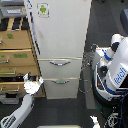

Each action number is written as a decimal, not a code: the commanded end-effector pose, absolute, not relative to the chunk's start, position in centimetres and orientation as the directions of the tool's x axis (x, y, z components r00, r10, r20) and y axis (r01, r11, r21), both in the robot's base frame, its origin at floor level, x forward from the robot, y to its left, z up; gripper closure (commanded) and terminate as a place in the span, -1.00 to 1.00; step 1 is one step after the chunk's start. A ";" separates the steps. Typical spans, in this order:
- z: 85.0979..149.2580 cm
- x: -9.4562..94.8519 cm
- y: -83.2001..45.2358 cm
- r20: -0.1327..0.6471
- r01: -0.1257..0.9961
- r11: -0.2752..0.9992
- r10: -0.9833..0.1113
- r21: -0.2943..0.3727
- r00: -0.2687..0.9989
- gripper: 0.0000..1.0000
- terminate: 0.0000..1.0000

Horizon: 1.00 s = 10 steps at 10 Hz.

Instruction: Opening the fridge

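The fridge (60, 35) stood at the centre of the exterior view with its door shut, beside a wooden cabinet (17, 57) on the view's left. The gripper (33, 85) hung low at the fridge's lower left corner, before the cabinet; whether it was clenched or released I could not tell. The robot body (114, 67) stood at the view's right.

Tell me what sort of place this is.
Probably a robotics lab set up as a kitchen corner: a white fridge stands beside a tan wooden drawer cabinet with green labels, with a white-and-blue robot body and loose cables nearby.
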<state>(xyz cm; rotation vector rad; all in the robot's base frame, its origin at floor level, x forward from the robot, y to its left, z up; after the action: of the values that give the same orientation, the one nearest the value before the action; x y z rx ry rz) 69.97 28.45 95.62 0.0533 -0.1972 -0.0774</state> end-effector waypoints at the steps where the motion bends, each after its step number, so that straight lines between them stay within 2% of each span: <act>1: 102.3 76.0 29.4 0.233 0.049 0.997 -0.064 0.067 0.970 -1.00 -1.00; 3: 104.0 77.9 29.1 0.234 0.070 0.997 -0.076 0.032 0.969 -1.00 -1.00; 7: 106.6 80.9 28.1 0.254 0.085 0.995 -0.095 0.049 0.963 -1.00 -1.00; 10: 107.9 84.4 28.3 0.241 0.032 0.999 -0.036 0.019 0.970 -1.00 -1.00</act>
<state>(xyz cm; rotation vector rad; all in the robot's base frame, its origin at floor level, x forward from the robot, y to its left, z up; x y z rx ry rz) 79.82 28.34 106.25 0.0258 -0.2550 -0.0818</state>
